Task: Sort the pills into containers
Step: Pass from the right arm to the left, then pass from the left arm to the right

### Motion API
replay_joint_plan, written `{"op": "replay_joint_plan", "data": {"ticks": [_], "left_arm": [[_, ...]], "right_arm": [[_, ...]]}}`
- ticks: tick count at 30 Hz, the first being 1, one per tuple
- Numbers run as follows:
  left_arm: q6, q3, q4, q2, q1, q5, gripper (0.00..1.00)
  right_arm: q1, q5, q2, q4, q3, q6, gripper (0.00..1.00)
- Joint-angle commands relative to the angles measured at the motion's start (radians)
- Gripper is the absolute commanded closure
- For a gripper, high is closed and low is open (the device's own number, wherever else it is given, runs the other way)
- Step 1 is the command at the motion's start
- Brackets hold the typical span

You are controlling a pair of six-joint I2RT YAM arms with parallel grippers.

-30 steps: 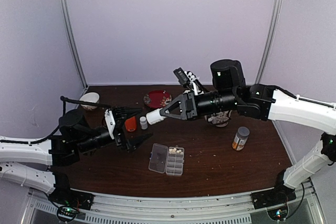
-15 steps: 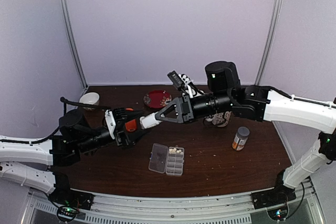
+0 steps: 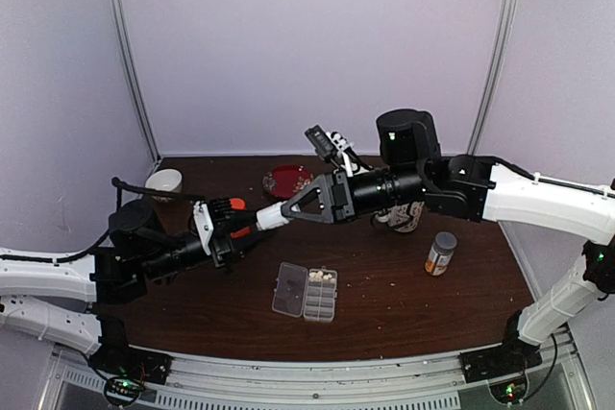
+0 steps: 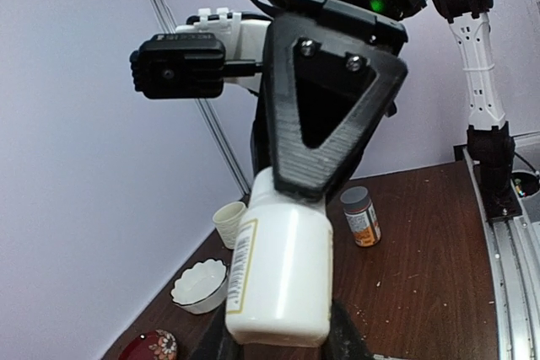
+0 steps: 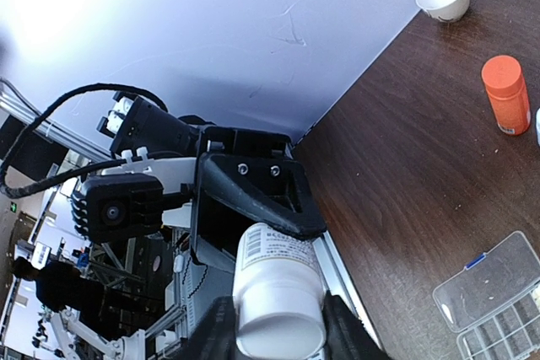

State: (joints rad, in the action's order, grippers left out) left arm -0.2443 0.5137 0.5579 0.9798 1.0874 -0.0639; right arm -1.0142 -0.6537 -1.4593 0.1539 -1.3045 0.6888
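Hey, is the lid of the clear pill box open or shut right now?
Open: the clear lid lies flat beside the cells, pills visible inside.

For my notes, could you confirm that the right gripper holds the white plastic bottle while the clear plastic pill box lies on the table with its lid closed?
Not quite: the clear plastic pill box lies with its lid open, as the top external view shows.

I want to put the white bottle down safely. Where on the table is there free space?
Bare wood lies along the front edge: between the pill box and the grey-capped bottle, and left of the pill box. The back is crowded: red plate, white cup, and the arms meeting there with the white bottle.
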Motion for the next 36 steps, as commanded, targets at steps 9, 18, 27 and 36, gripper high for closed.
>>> {"op": "replay_joint_plan", "data": {"ticks": [9, 18, 27, 36], "left_arm": [[0.002, 0.06, -0.05, -0.028, -0.002, -0.068, 0.83], [0.011, 0.055, -0.072, -0.052, -0.001, -0.054, 0.84], [0.016, 0.059, -0.085, -0.052, -0.001, -0.049, 0.85], [0.036, 0.065, -0.077, -0.039, -0.001, -0.052, 0.39]], "right_arm": [[-0.011, -0.001, 0.017, 0.068, -0.071, -0.079, 0.48], [-0.011, 0.0, 0.037, 0.078, -0.049, -0.081, 0.58], [-0.011, -0.005, 0.035, 0.085, -0.05, -0.083, 0.72], [-0.012, -0.023, 0.019, 0.086, -0.057, -0.086, 0.91]]}}
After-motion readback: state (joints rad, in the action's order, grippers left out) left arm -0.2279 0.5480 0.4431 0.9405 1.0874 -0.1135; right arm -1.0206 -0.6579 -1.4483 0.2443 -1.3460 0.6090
